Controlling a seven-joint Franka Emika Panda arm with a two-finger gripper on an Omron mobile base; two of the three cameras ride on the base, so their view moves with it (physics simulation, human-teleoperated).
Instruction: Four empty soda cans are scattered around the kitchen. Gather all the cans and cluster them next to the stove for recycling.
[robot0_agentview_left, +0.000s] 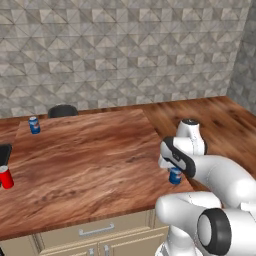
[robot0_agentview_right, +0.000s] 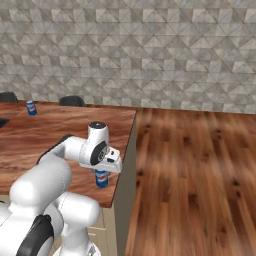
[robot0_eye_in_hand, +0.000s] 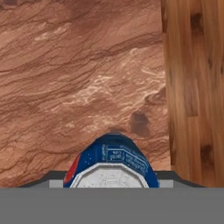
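Observation:
A blue soda can (robot0_agentview_left: 175, 176) (robot0_agentview_right: 101, 178) (robot0_eye_in_hand: 111, 162) stands upright near the right front corner of the wood counter (robot0_agentview_left: 90, 160). My gripper (robot0_agentview_left: 173, 169) (robot0_agentview_right: 103, 171) (robot0_eye_in_hand: 111, 183) hangs straight down over it, with its fingers on either side of the can's top. Whether the pads press on the can is not visible. A second blue can (robot0_agentview_left: 34, 125) (robot0_agentview_right: 31, 107) stands at the far left of the counter. A red can (robot0_agentview_left: 6, 177) sits at the left edge, beside a flat black surface (robot0_agentview_left: 4, 152) that is cut off by the frame.
The counter ends just right of the near can, with wood floor (robot0_agentview_right: 200, 170) below. Two dark stool seats (robot0_agentview_left: 62, 111) (robot0_agentview_right: 71, 101) (robot0_agentview_right: 7, 96) stand behind the counter. Grey tiled walls close off the back. Beige drawers (robot0_agentview_left: 95, 231) front the counter.

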